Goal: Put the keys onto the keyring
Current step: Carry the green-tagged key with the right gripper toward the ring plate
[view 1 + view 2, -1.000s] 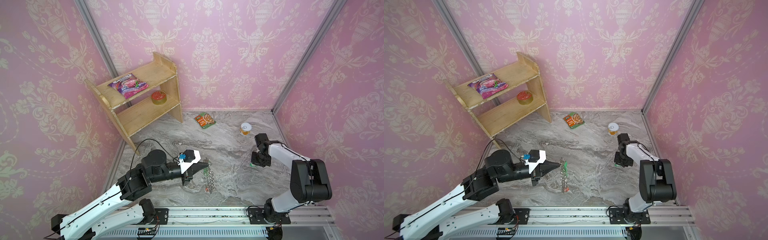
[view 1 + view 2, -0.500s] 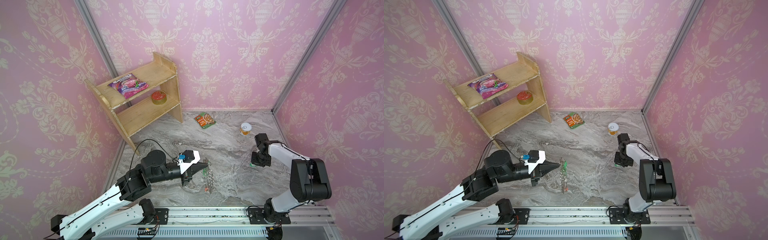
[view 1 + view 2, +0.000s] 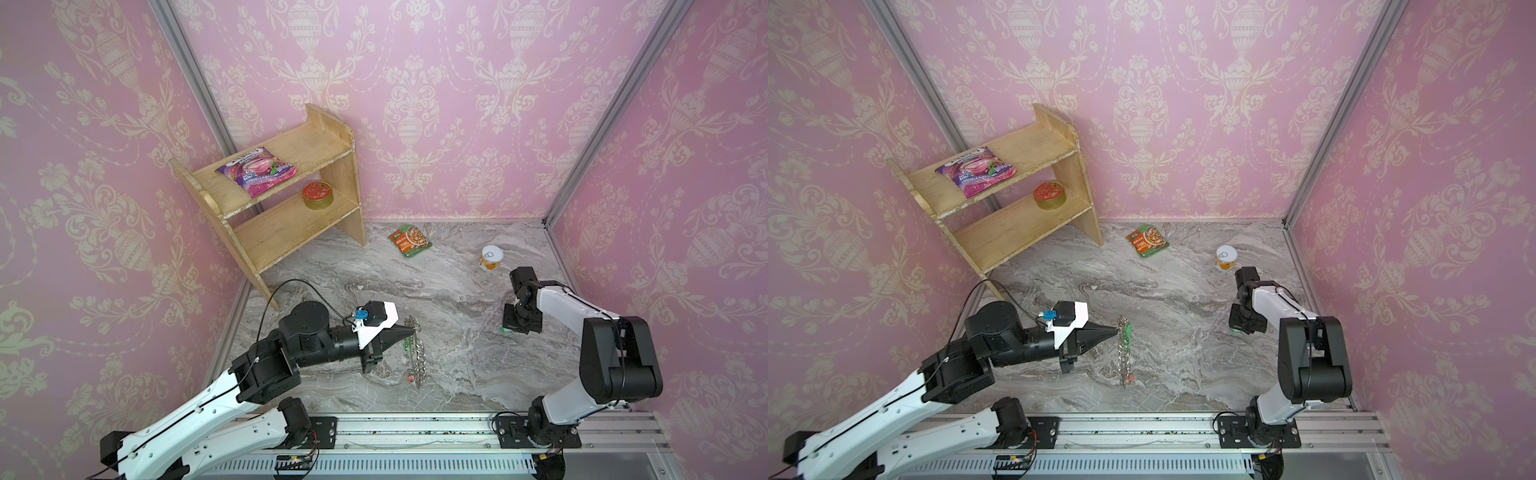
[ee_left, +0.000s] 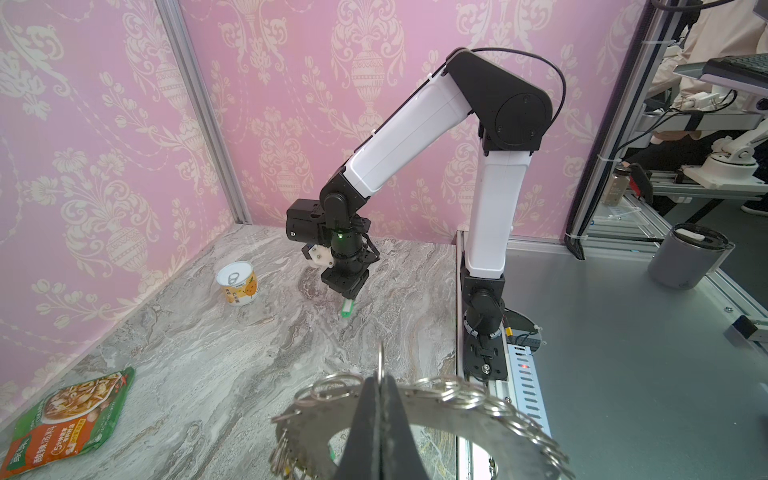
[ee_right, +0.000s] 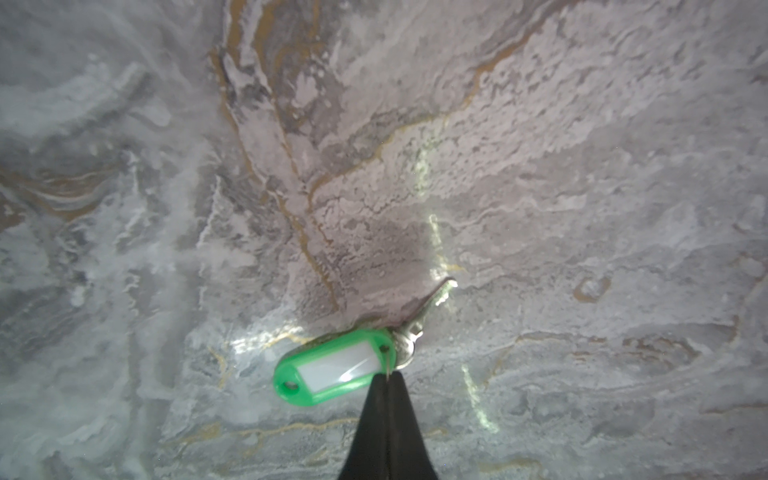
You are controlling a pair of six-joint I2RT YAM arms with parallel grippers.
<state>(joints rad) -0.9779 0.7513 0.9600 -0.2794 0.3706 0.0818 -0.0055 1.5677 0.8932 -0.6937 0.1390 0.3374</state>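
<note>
Left gripper (image 4: 380, 384), nearest the front rail, has its jaws pressed together on the rim of the keyring (image 4: 449, 419), which it holds on edge over the marble tabletop (image 3: 449, 299). In both top views the keyring (image 3: 417, 359) shows as a narrow upright strip of wire loops. A green tag (image 3: 1127, 330) sits near the keyring's gripped end and a red tag (image 3: 1130, 379) at its far end. Further back and well to the right, the right gripper (image 5: 388, 378) points down at the tabletop, its tips closed on the thin wire ring at the metal end of a green key (image 5: 332, 370) that lies flat on the marble. Beyond it stands a small can (image 3: 491, 257), and a green-orange food packet (image 3: 410, 240) lies near the back wall. Against the far left corner stands a wooden shelf (image 3: 286, 232), with a red-lidded tin (image 3: 317, 195) on its lower board and a purple bag (image 3: 257, 170) on top.
</note>
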